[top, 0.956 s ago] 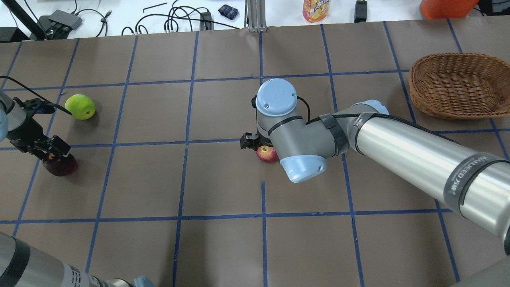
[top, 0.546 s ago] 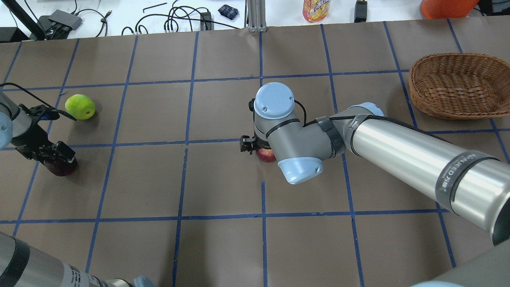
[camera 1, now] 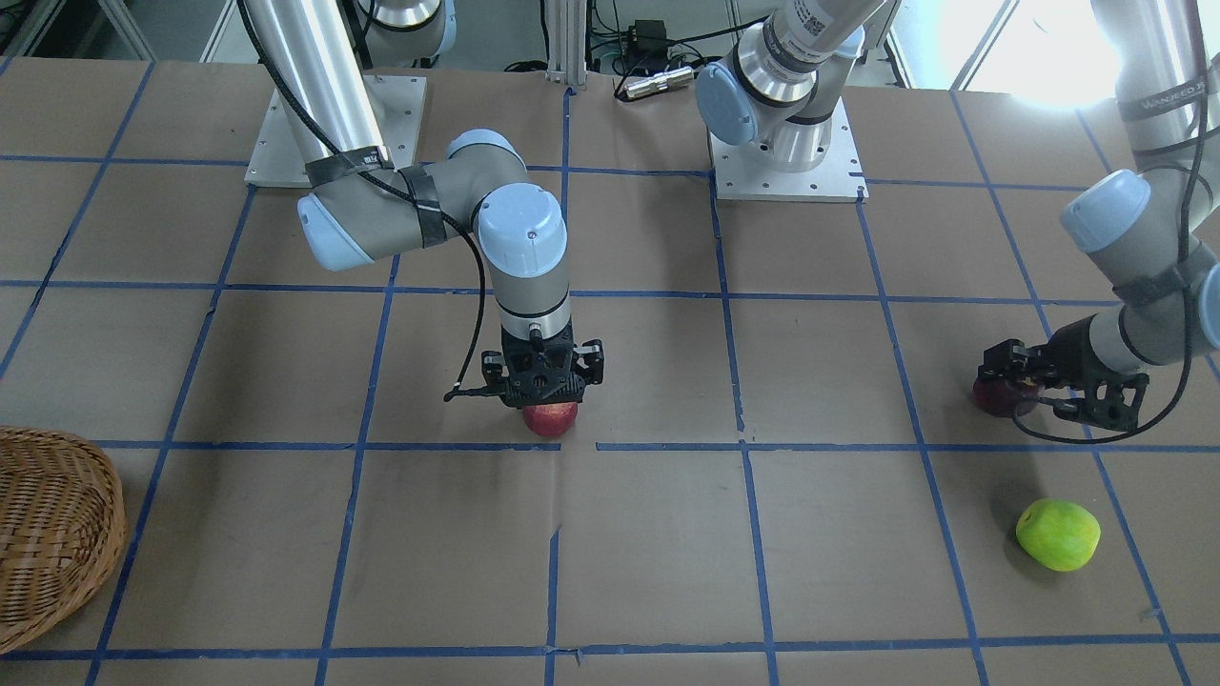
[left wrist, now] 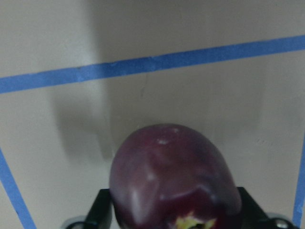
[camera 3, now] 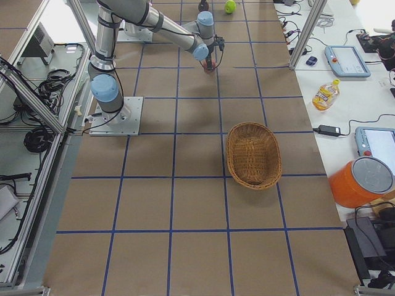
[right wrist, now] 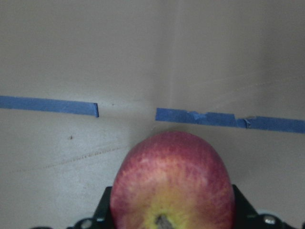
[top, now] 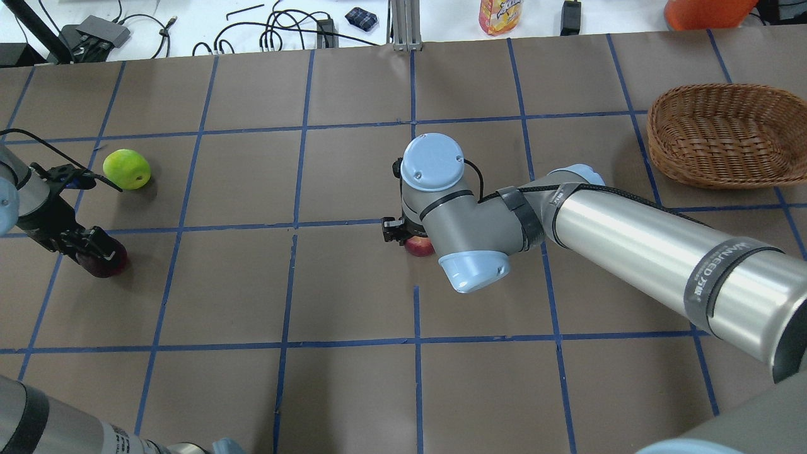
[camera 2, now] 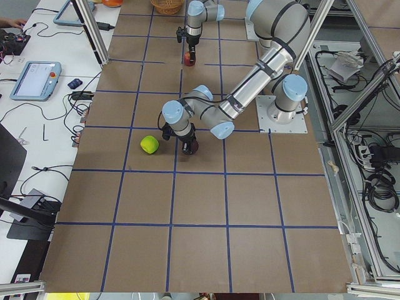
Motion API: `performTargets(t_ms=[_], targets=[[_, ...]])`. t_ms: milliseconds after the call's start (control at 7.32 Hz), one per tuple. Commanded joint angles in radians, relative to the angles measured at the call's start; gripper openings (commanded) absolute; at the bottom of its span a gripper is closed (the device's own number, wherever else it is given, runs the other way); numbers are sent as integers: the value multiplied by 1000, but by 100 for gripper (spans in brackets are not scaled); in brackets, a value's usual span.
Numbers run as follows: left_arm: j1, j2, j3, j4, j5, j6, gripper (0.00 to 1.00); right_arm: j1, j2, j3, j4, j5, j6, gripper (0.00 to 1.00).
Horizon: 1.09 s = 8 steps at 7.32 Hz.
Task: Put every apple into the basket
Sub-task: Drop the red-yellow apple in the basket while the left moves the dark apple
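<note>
My left gripper (top: pixel 94 252) stands low over the dark purple apple (top: pixel 106 266) at the table's left, fingers (left wrist: pixel 101 210) straddling it; the apple (left wrist: pixel 174 181) rests on the table. My right gripper (top: pixel 411 239) is open around the red apple (top: pixel 420 248) at the table's middle, its jaws close at both sides of the apple (right wrist: pixel 171 183), which rests on the table. The yellow-green apple (top: pixel 127 168) lies free beyond the left gripper. The wicker basket (top: pixel 668 151) stands empty at the far right.
Beyond the table's far edge lie cables (top: pixel 277 31), a yellow bottle (top: pixel 500 16) and an orange container (top: pixel 706 12). The arm bases (camera 1: pixel 786 162) stand at the robot's side. Blue tape lines grid the brown table.
Both grippers have stayed low over their apples. The left one slid a little toward the purple apple. The apples have not moved.
</note>
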<state>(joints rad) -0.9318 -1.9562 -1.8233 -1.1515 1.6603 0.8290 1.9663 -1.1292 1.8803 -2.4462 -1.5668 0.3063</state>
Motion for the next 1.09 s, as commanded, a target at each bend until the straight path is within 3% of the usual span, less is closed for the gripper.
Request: performTargets(t_ms=[0, 137, 410, 546, 683, 956], targets=[[-79, 80, 28, -60, -4, 9, 0, -16, -41, -15, 15, -42, -1, 10], [-176, 129, 63, -101, -37, -17, 0, -62, -97, -13, 54, -39, -22, 10], [-377, 151, 94, -146, -147, -106, 0, -276, -180, -20, 166, -30, -193, 10], [-518, 149, 98, -131, -152, -283, 0, -408, -228, -26, 244, -29, -270, 2], [-664, 129, 91, -123, -219, -509, 0, -543, -236, -44, 301, -29, -418, 0], [-943, 82, 94, 18, -247, -985, 0, -754, -209, -87, 303, 22, -652, 0]])
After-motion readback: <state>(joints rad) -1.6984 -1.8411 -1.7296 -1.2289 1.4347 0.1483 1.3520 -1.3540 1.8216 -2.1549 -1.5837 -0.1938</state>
